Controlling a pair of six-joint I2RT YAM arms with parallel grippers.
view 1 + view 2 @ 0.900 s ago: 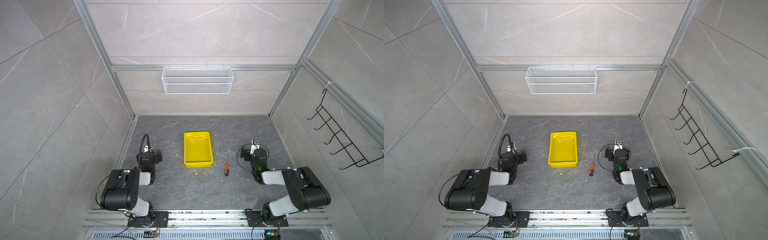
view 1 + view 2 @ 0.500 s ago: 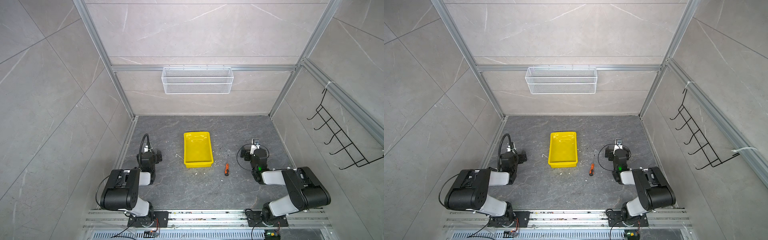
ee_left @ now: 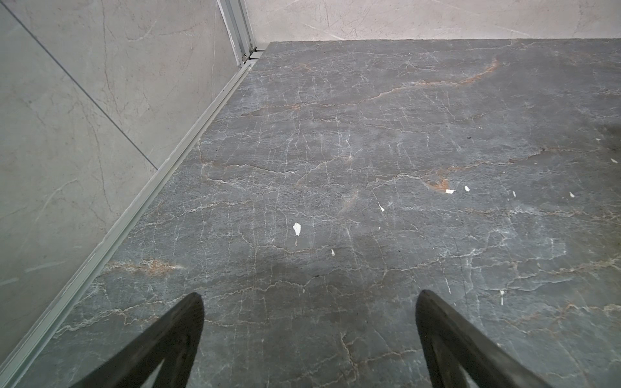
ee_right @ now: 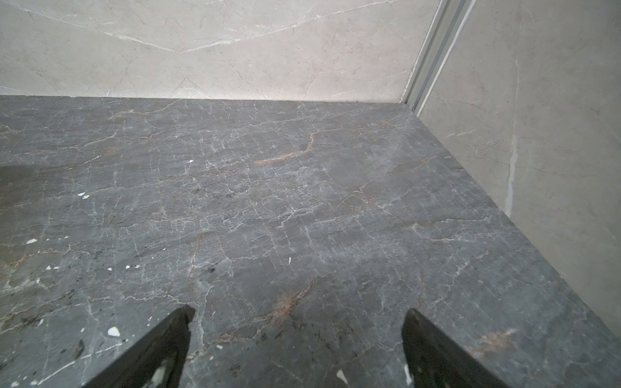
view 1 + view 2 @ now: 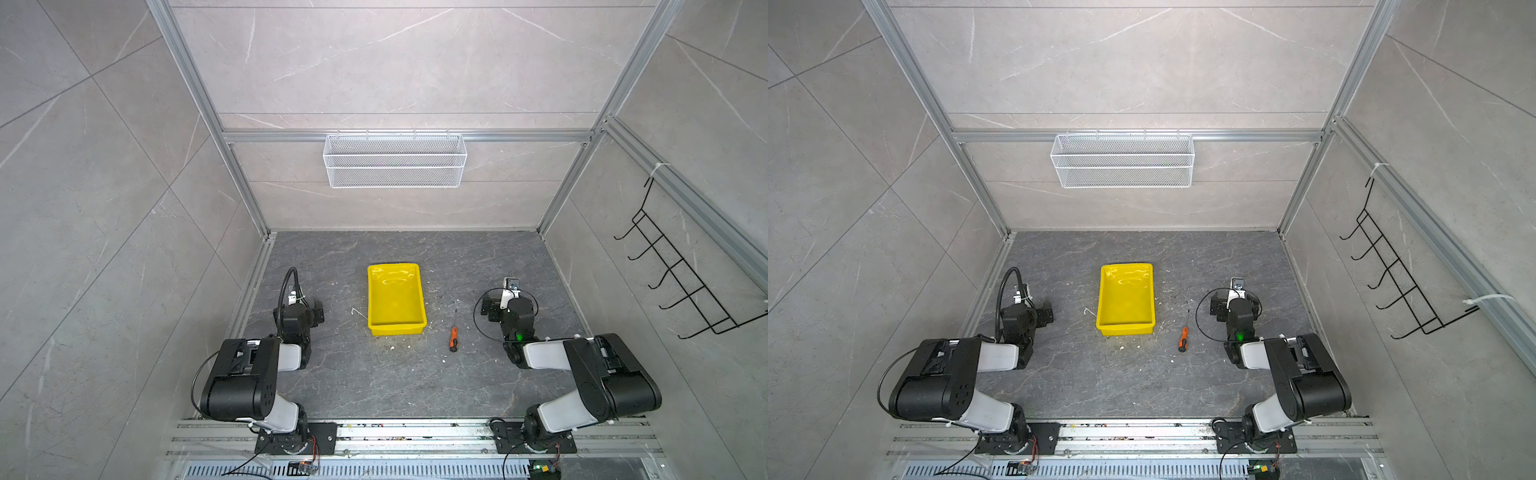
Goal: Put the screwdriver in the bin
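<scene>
Your left gripper [image 3: 309, 295] stands spread wide, its black fingers [image 3: 174, 336] grasping nothing, with only the dark grey marbled tabletop [image 3: 336, 134] between them. Your right gripper [image 4: 298, 310] is equally released and empty. In both top views the slim orange-handled screwdriver [image 5: 454, 336] [image 5: 1182, 338] lies right of centre on the tabletop, near the shallow yellow plastic bin [image 5: 397, 330] [image 5: 1125, 330] but outside it. Nothing has moved since the earlier frames.

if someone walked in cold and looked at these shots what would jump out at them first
The bright yellow bin stands out most, sitting in the middle of the dark table in both top views. Next comes the orange-handled screwdriver, lying on the table right of the bin's near corner, apart from it. A white wire basket hangs on the back wall.
</scene>
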